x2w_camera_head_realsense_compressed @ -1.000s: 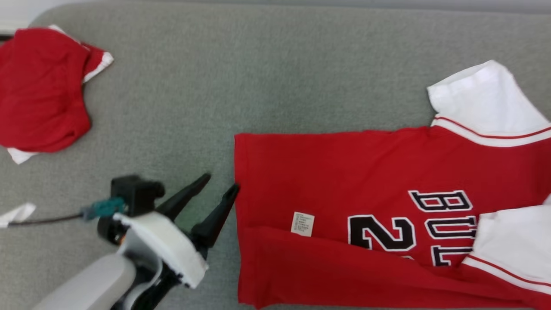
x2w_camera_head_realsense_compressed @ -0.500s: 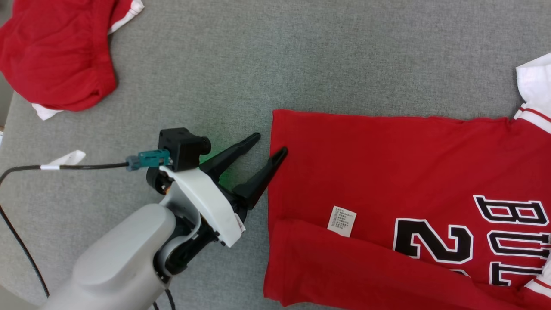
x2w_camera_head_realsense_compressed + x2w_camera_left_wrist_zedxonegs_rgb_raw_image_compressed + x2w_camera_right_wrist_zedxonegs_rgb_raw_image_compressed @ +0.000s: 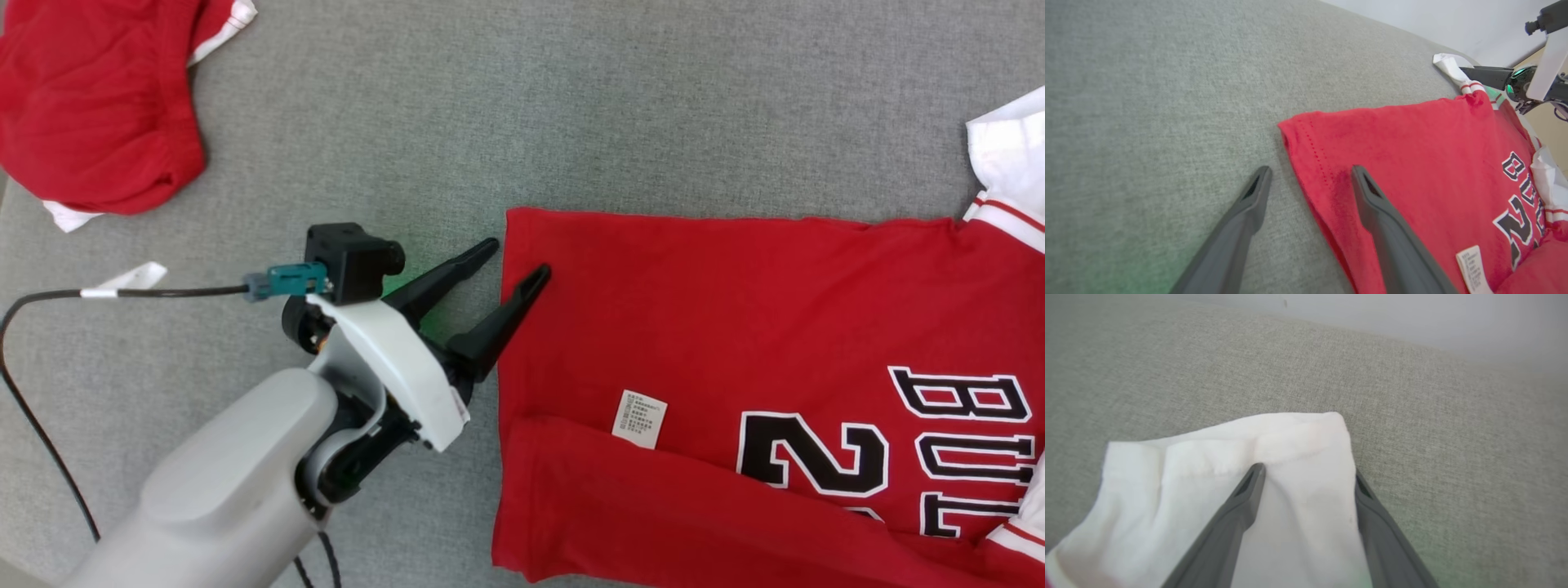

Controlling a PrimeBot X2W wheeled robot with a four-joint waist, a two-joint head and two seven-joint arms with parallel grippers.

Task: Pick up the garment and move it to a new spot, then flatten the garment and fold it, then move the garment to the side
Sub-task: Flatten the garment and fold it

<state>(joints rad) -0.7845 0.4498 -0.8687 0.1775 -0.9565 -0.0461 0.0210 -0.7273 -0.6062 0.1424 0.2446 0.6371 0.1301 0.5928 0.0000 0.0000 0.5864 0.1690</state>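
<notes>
The garment (image 3: 735,327), a red jersey with white sleeves and black lettering, lies flat on the grey table with its lower edge folded over. My left gripper (image 3: 517,260) is open at the hem's far corner. One finger rests over the red cloth and the other on the bare table beside it. In the left wrist view the hem edge of the garment (image 3: 1412,155) runs between the fingers of the left gripper (image 3: 1310,170). My right gripper (image 3: 1307,473) is open, straddling the edge of the white sleeve (image 3: 1188,477).
A second red and white garment (image 3: 90,98) lies bunched at the far left corner. A black cable (image 3: 163,291) trails from my left wrist across the grey table (image 3: 571,106). The table's left edge shows at the lower left.
The head camera has shifted, so the whole picture has moved. My left gripper has crept right, and its right finger now lies over the hem instead of at its edge.
</notes>
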